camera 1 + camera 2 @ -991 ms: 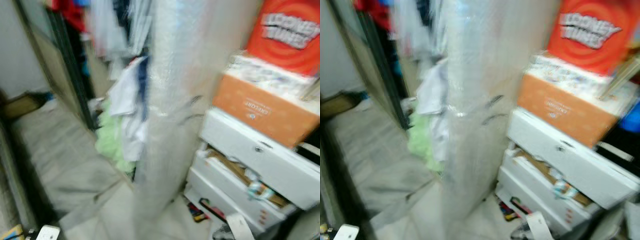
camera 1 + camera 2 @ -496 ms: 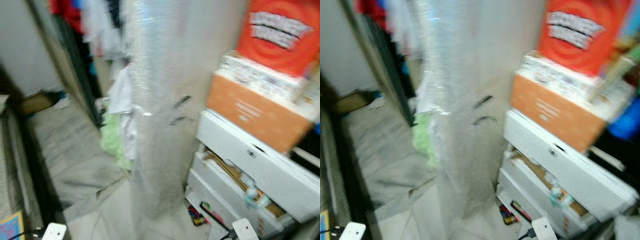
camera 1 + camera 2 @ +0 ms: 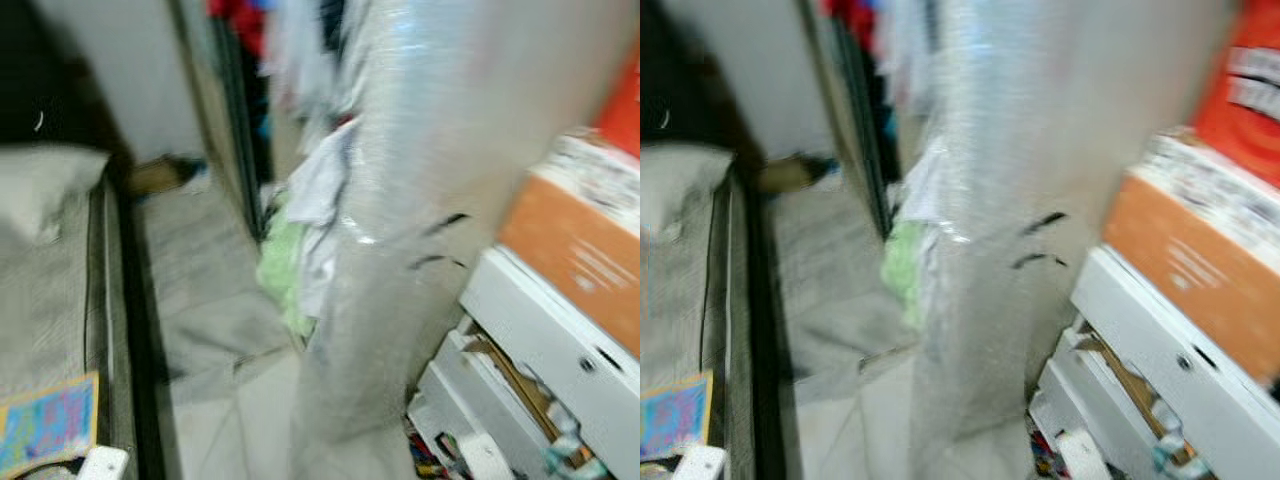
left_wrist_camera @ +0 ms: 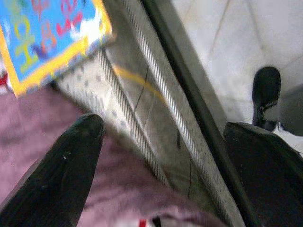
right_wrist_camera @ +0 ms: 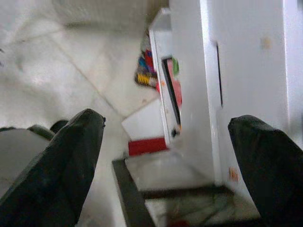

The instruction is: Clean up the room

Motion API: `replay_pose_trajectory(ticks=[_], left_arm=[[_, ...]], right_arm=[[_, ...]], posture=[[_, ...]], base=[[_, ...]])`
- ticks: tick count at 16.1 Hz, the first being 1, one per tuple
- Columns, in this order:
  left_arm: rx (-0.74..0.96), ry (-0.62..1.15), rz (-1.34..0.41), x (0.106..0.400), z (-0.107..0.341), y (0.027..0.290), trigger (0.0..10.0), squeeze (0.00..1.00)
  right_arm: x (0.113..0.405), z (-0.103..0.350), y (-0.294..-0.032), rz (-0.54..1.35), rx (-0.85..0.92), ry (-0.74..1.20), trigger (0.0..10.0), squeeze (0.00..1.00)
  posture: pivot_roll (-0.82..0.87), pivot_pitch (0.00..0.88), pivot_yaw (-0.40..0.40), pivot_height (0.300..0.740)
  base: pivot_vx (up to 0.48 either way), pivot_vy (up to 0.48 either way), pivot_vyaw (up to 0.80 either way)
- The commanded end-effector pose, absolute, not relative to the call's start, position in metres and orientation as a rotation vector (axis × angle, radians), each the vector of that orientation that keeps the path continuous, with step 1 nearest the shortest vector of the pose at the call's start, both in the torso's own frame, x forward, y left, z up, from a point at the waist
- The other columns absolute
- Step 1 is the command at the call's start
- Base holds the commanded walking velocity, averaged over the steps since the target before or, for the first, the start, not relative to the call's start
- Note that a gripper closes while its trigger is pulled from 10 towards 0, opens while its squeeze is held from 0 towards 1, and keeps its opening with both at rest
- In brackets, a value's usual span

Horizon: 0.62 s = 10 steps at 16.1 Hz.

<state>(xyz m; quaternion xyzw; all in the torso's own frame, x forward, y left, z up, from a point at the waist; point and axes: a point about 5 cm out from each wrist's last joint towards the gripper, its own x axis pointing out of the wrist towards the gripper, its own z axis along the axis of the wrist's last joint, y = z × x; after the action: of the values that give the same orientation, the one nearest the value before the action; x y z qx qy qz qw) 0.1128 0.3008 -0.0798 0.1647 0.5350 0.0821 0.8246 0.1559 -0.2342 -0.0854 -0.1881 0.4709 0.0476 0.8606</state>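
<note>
The head views are blurred. A pile of green and white clothes (image 3: 300,240) lies on the floor by the dark wardrobe frame (image 3: 235,130). Small colourful items (image 5: 144,71) are scattered on the tiles beside the white drawer unit (image 3: 545,350). A colourful book (image 4: 52,38) rests on the bed's edge (image 3: 60,330), next to purple cloth (image 4: 118,194). My left gripper (image 4: 163,127) hangs open over that bed edge, holding nothing. My right gripper (image 5: 166,120) is open above the floor, close to the white drawer unit (image 5: 199,85).
A tall bubble-wrapped object (image 3: 420,200) stands in the middle, close ahead. An orange box (image 3: 580,260) tops the drawers on the right. A pillow (image 3: 45,185) lies on the bed at left. A strip of grey floor (image 3: 195,290) runs between the bed and the wrapped object.
The whole picture has slid right, so the camera has turned left. The bed and pillow have come into view at left; the red box has partly left the frame at right.
</note>
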Motion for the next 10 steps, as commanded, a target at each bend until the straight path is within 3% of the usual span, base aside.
replay_pose_trajectory(ticks=[1, 10], left_arm=[[0.339, 1.123, 0.165, 0.1195, -0.0784, 0.2993, 10.0, 0.0], [0.228, 1.126, 0.209, 0.118, -0.0798, 0.2977, 10.0, 0.0]], right_arm=[[0.1506, -0.0862, -0.2397, 0.098, -0.409, 1.007, 10.0, 0.0], [0.1542, -0.0851, -0.2382, 0.153, -0.456, 1.003, 10.0, 0.0]], posture=[[-0.07, 0.0, -0.032, 0.74], [-0.07, 0.0, -0.036, 0.74]], base=[[0.0, 0.0, 0.8], [0.0, 0.0, 0.8]])
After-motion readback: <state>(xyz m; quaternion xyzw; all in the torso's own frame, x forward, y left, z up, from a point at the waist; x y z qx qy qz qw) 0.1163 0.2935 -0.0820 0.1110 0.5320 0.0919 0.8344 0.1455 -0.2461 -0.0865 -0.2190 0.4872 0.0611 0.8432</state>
